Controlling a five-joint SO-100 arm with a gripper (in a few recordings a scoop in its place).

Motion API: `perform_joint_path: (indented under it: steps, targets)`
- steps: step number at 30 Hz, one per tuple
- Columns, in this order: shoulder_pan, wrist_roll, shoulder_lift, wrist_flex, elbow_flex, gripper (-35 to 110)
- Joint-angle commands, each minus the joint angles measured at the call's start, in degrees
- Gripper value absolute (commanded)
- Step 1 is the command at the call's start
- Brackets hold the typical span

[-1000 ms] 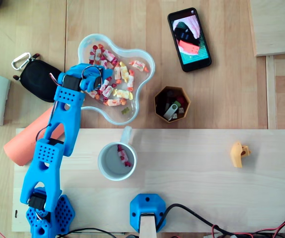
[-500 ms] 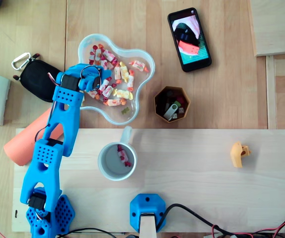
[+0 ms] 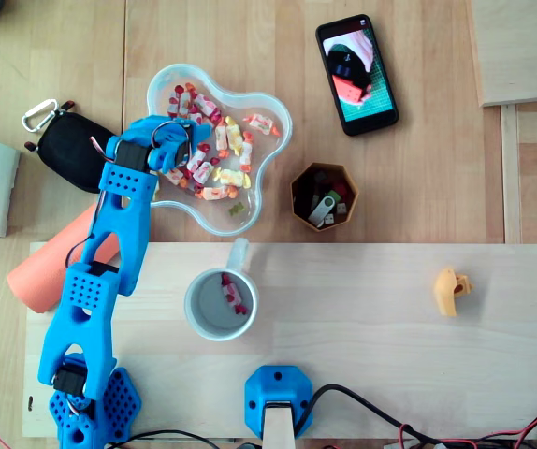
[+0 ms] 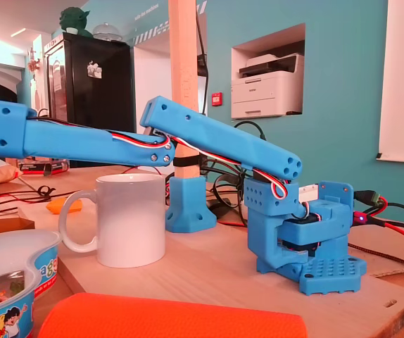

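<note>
Fingers (image 3: 175, 161) buried among candies (image 3: 226, 138) in bowl (image 3: 285, 126); open or closed, cannot tell

Arm (image 3: 119, 224) matt blue plastic. Bowl (image 3: 270, 150) clear glossy plastic; candies (image 3: 222, 140) in shiny wrappers. Mug (image 4: 131, 218) smooth glossy white ceramic. Board (image 3: 371, 318) pale matt wood, table (image 3: 418, 178) darker wood. Pouch (image 3: 67, 150) black cloth, clip (image 3: 37, 114) bright metal. Phone (image 3: 356, 73) glossy glass face. Hex cup (image 3: 298, 187) matt brown wood. Roll (image 3: 39, 276) orange, matt.

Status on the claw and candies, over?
Claw in bowl among candies, grip unclear. Mug holds one candy. Nothing between bowl and mug.
</note>
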Motion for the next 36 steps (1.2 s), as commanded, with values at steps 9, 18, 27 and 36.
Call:
perform_joint_path:
  steps: [9, 18, 27, 36]
  targets:
    - [0.18, 0.44, 4.66, -3.34, -0.18, 24]
    - [0.18, 0.09, 3.08, -3.25, -0.26, 24]
    - [0.18, -0.09, 2.20, -3.16, -0.18, 24]
    - [0.18, -0.18, -0.26, -3.16, -0.26, 24]
